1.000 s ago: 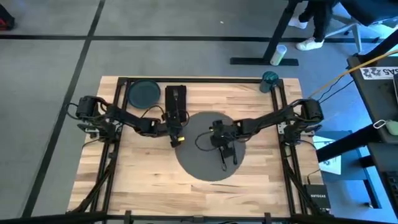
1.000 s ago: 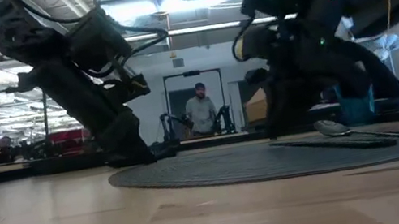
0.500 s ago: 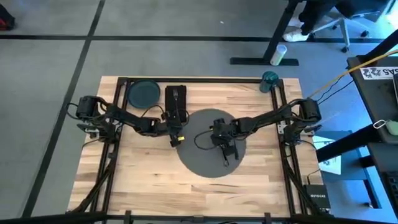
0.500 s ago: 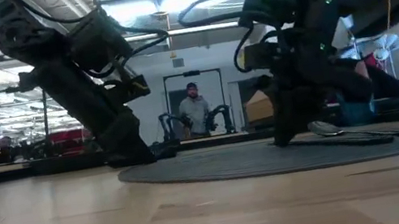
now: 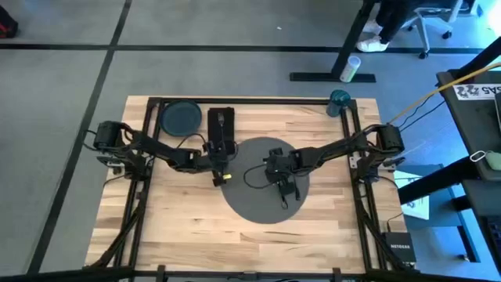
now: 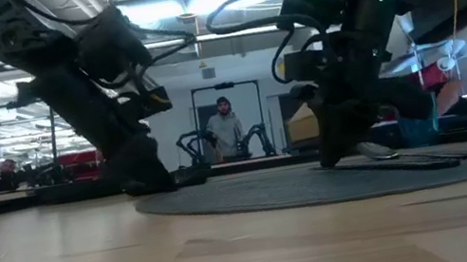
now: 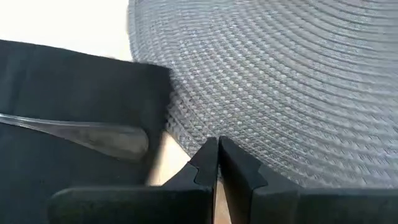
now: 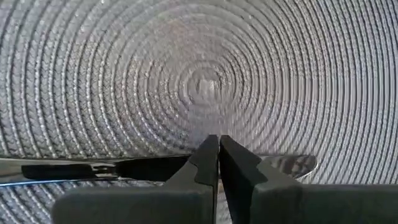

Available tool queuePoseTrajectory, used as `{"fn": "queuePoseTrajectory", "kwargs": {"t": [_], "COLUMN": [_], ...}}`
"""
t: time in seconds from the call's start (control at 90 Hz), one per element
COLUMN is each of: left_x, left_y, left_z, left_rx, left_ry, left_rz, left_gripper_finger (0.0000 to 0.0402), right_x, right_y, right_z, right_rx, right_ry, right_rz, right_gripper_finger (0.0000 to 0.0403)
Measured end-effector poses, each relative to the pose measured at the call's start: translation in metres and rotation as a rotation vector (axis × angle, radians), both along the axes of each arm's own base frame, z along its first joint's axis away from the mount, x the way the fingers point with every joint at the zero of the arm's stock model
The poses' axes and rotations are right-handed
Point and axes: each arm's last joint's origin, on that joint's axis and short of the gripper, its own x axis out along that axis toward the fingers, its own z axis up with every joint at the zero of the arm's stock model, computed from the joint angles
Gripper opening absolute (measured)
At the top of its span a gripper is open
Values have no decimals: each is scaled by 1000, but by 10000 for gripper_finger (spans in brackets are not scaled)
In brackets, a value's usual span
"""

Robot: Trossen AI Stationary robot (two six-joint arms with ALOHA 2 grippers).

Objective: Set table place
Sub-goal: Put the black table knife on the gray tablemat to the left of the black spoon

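The place, a round dark-grey woven placemat [image 5: 262,192], lies flat on the wooden table [image 5: 180,227]. A spoon [image 8: 289,165] and a dark-handled piece of cutlery [image 8: 74,170] lie on the mat [image 6: 339,185]. My left gripper [image 5: 221,177] is shut at the mat's left edge [image 7: 186,134]. My right gripper [image 5: 283,186] is shut near the mat's middle [image 8: 205,84], beside the cutlery. A black napkin [image 5: 221,127] with a utensil [image 7: 93,134] on it lies left of the mat. A dark round plate [image 5: 181,117] sits at the far left. My left gripper has its shut fingertips [image 7: 208,155] down at the placemat's left edge [image 7: 180,140], slanting down from the table's left. Whether the edge lies between the fingers or under them, I cannot tell. The mat stays flat on the table. My right gripper sets its shut fingertips [image 8: 214,149] down on the placemat near its middle [image 8: 211,127], slanting down from the table's right. They stand over the knife's blade. The fingers hide whether they touch the cutlery.
A teal cup [image 5: 339,100] stands at the table's far right corner. Bare wood stretches along the near edge [image 5: 235,251]. A person [image 6: 227,132] stands in the room beyond the table.
The placemat, with the cutlery on it, has slid a little toward the table's far edge. My right gripper has gone the same way with its shut fingers down on the mat.
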Motion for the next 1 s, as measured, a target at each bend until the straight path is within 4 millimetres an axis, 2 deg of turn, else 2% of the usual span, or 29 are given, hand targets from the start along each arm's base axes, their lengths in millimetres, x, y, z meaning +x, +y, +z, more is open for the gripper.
{"fn": "queuePoseTrajectory", "kwargs": {"t": [0.144,0.356,0.567,0.744,1.0], "left_x": [9,22,34,37,30], "left_y": [-23,-66,-87,-88,-85], "left_z": [36,56,33,4,-5], "left_rx": [-69,-121,-133,-124,-102], "left_ry": [-182,-268,-188,-55,69], "left_rz": [-72,-209,-232,-195,-160], "left_gripper_finger": [0,0,0,0,0], "right_x": [1,2,4,3,4], "right_y": [0,0,0,1,2], "right_z": [1,2,3,2,3], "right_rx": [0,-3,-3,14,56], "right_ry": [-4,-18,-33,-27,-39], "right_rz": [1,9,8,16,35], "right_gripper_finger": [0,0,0,0,0]}}
